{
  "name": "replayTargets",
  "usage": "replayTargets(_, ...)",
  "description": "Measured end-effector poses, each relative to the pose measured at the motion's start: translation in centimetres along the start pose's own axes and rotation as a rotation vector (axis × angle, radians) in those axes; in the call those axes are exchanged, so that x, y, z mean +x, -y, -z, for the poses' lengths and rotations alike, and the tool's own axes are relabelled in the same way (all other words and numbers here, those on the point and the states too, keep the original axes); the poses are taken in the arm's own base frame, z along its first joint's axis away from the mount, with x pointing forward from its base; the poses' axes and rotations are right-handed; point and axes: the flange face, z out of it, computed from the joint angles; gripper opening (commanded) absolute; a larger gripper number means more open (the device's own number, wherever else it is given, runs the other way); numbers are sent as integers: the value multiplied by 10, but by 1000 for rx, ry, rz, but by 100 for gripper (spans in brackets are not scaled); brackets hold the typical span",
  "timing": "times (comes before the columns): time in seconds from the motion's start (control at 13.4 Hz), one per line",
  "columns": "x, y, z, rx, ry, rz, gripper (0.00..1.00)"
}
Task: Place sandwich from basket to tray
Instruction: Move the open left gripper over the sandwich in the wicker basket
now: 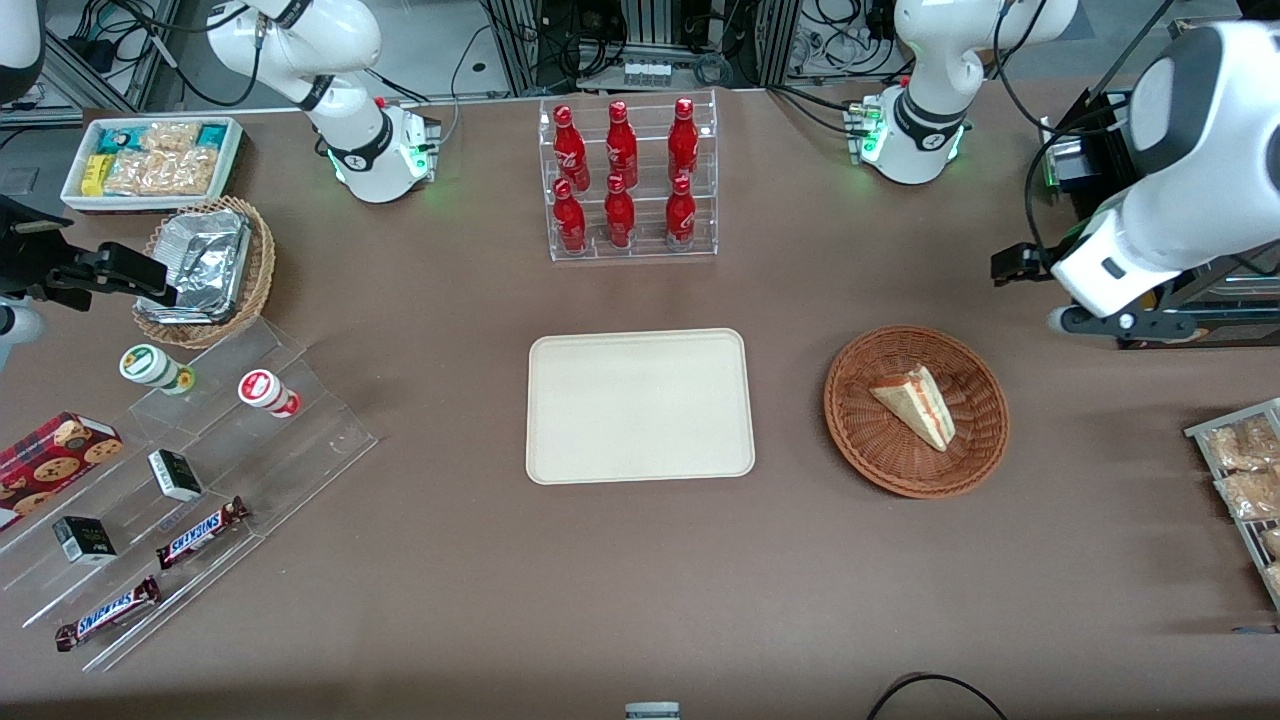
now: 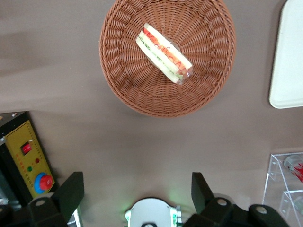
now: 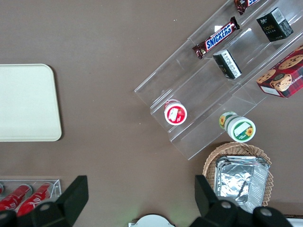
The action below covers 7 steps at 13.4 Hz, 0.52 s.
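Left wrist: pincer (spread) above table

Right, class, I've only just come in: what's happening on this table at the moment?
The left arm's gripper hovers open above bare table, farther from the front camera than the basket, holding nothing. The sandwich lies in that basket, untouched. The tray beside the basket, toward the parked arm's end of the table, has nothing on it. So the move has not begun.
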Motion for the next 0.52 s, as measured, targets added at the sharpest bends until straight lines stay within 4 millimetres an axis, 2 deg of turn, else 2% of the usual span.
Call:
replayTargets(0.3, -18, 1, -47, 3, -28, 48, 100)
replayTargets(0.52, -22, -1, -69, 1, -57, 153, 100)
